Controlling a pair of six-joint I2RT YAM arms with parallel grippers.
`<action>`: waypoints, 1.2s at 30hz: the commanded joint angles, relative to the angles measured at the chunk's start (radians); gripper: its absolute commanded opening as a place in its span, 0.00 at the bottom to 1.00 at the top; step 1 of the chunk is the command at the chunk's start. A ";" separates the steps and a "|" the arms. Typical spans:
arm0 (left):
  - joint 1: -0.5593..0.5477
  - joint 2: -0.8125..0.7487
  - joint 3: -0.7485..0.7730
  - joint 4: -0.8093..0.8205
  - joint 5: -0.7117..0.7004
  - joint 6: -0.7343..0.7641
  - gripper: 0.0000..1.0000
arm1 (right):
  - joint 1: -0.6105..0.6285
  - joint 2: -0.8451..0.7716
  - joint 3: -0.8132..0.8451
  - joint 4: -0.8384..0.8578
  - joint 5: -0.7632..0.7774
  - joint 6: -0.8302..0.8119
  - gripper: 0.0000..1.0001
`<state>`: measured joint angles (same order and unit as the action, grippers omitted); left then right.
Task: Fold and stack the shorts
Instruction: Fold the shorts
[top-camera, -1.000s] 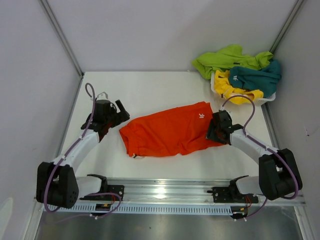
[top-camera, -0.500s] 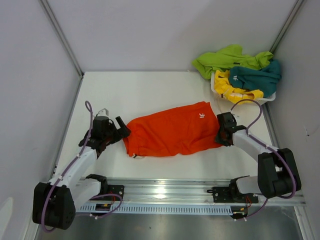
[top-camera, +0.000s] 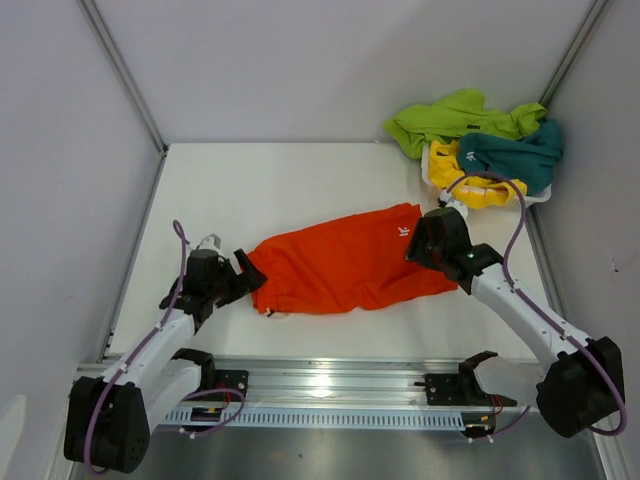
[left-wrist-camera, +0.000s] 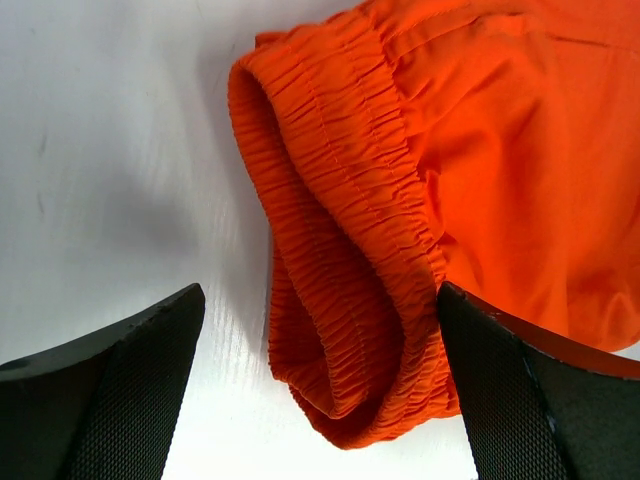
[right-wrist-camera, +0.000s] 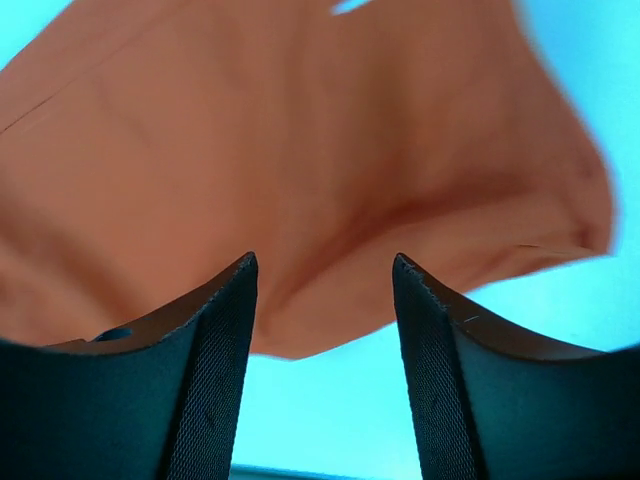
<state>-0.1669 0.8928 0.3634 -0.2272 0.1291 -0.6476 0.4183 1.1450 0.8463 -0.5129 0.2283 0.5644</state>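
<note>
Centrally on the white counter (top-camera: 300, 190) lie the orange shorts (top-camera: 340, 265), spread flat, long axis running left to right and tilted a little, right end farther back. A small white logo (top-camera: 403, 231) shows near the right end.

Left gripper (top-camera: 247, 272): low at the left end of the orange shorts, jaws spread wide. Left wrist view: the gathered elastic waistband (left-wrist-camera: 350, 200) sits in the gap between the two black fingers (left-wrist-camera: 120, 390), doubled over at its edge. One finger is over bare counter, the other is beside the fabric. Neither presses on the cloth, so nothing is gripped.

Right gripper (top-camera: 413, 248): over the right end of the orange shorts, just beside the logo. Right wrist view is blurred. Its fingers (right-wrist-camera: 210, 360) stand apart, with orange fabric and a strip of counter visible through the gap. No cloth is pinched between them. Whether the fingertips touch the fabric cannot be told.

Back right corner: a white basket (top-camera: 536, 199) holding more shorts, well apart from the orange pair. Yellow shorts (top-camera: 450, 170) hang over its near-left rim, teal shorts (top-camera: 510, 155) sit on top at the right, and lime green shorts (top-camera: 455, 115) drape over the far side onto the counter.
</note>
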 joint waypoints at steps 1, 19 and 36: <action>0.003 0.015 -0.037 0.092 0.064 -0.034 0.99 | 0.082 0.019 0.046 0.052 -0.102 -0.029 0.59; 0.003 -0.068 -0.144 0.273 0.172 -0.060 0.99 | 0.430 0.651 0.370 0.502 -0.494 0.054 0.32; 0.004 -0.020 -0.190 0.321 0.159 -0.037 0.99 | 0.436 0.933 0.392 0.665 -0.627 0.149 0.13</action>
<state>-0.1673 0.8608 0.1905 0.0284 0.2710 -0.6903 0.8597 2.0556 1.2144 0.1055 -0.3836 0.6952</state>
